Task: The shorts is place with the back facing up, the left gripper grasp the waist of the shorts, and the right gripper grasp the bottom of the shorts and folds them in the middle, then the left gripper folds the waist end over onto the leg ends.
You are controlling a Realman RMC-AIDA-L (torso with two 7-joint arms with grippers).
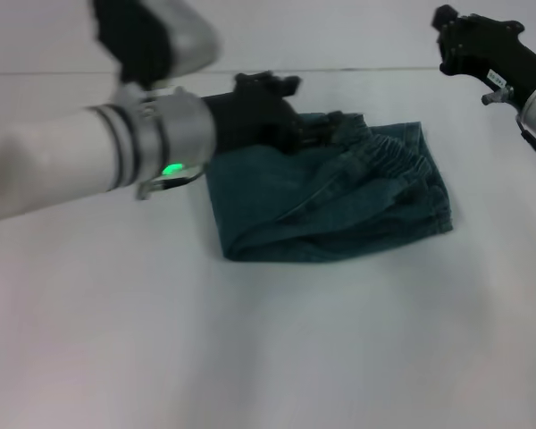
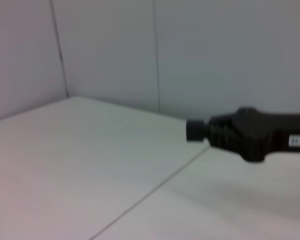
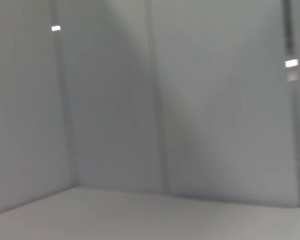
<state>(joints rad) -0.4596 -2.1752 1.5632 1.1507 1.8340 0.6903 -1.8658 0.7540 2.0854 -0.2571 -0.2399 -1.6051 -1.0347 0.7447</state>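
Note:
The blue denim shorts (image 1: 339, 201) lie folded into a compact bundle on the white table, in the head view's middle. The gathered waist of the shorts (image 1: 395, 157) lies on top, toward the right side of the bundle. My left gripper (image 1: 336, 125), with the green-lit wrist, reaches across the bundle's far edge and hovers above the cloth there. My right gripper (image 1: 447, 31), with the white label, hangs raised at the far right, apart from the shorts. The left wrist view shows the right gripper (image 2: 196, 131) in the air above the table. A leg end sticks out past the waist at the bundle's right edge.
The white table (image 1: 250, 340) spreads wide in front of the shorts and to both sides. Grey wall panels (image 3: 190, 100) stand behind the table's far edge. A seam (image 2: 155, 187) runs across the tabletop.

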